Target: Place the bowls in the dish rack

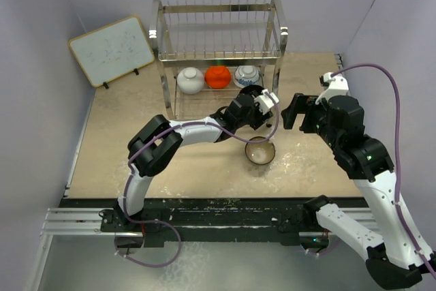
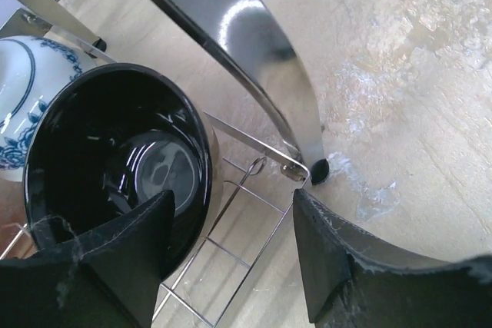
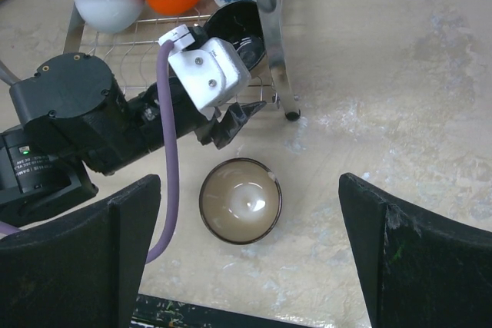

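Two blunt black fingers (image 3: 77, 259) of the right gripper (image 3: 247, 190) filled the bottom corners of its wrist view. They were spread wide and held nothing. Well below them the tan-brown bowl (image 3: 240, 200) stood upright on the scuffed sandy table (image 3: 400, 74), its pale inside glossy. There were five round bowls in all: that one on the table and four on the lower grid shelf of the single shiny steel wire dish rack (image 1: 218, 32). The white bowl (image 1: 191, 80), orange-red bowl (image 1: 218, 77) and blue-and-white bowl (image 1: 247, 74) sat in a row. The glossy black bowl (image 2: 115, 159) was at the shelf's front right corner, beside a flat steel leg (image 2: 238, 44). The top view mostly hid it behind the left wrist. The left wrist view showed it plainly, with the left gripper (image 2: 231, 220) parted, one finger overlapping the bowl's rim, the other clear of its wall, clamping nothing
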